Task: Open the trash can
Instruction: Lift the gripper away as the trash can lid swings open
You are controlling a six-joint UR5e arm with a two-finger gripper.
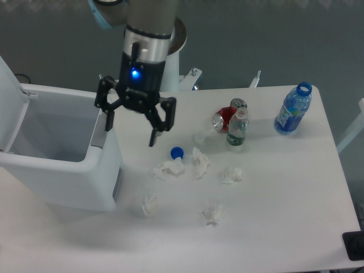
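From the fixed camera, the trash can [62, 165] sits at the table's left edge with its lid [8, 91] swung up at the far left, so the inside shows and the opening looks done. The gripper [131, 128] hangs just right of the can's right rim, fingers spread wide and holding nothing, probably because pressing the tab needed no grasp. Crumpled tissues [169, 168], a blue cap [177, 152], a red can [228, 115] and two bottles [293, 108] lie scattered to the right, well apart from the can.
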